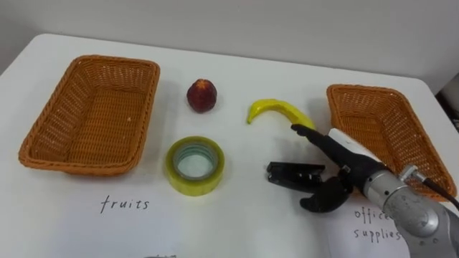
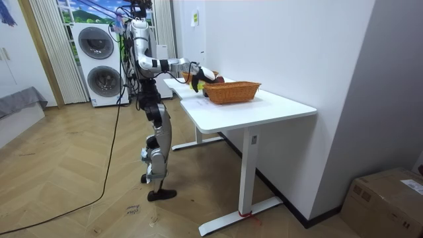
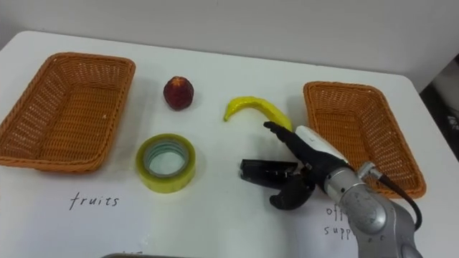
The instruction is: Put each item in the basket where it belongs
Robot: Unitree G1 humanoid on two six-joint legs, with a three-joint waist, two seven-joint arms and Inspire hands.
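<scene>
The robot stands at the long side of the white table (image 1: pixel 244 222) with its right hand (image 1: pixel 344 159) reaching over it. The step in hand looks like the pickup of an office item. A black stapler lies just right of the roll of yellow tape (image 1: pixel 195 166), and the hand is set about it. The fingers are stretched out above the object and the thumb is spread below it. The hand is apart rather than clamped, and no finger is pressed on the object as far as I can see.

Nothing is sorted yet. The wicker fruit basket (image 1: pixel 54 118), left of the tape, holds nothing, and so does the office-supplies basket (image 1: pixel 387 132), far right of the tape. The banana (image 1: pixel 278 110) lies up and to the right of the tape, close by the fingertips. The red fruit (image 1: pixel 202 94), a peach or an apple, sits just above the tape.

The next move calls for closing thumb and fingers on the black object without nudging the banana. The hand would then lift and carry it away from the tape, over the near rim of the office-supplies basket.
</scene>
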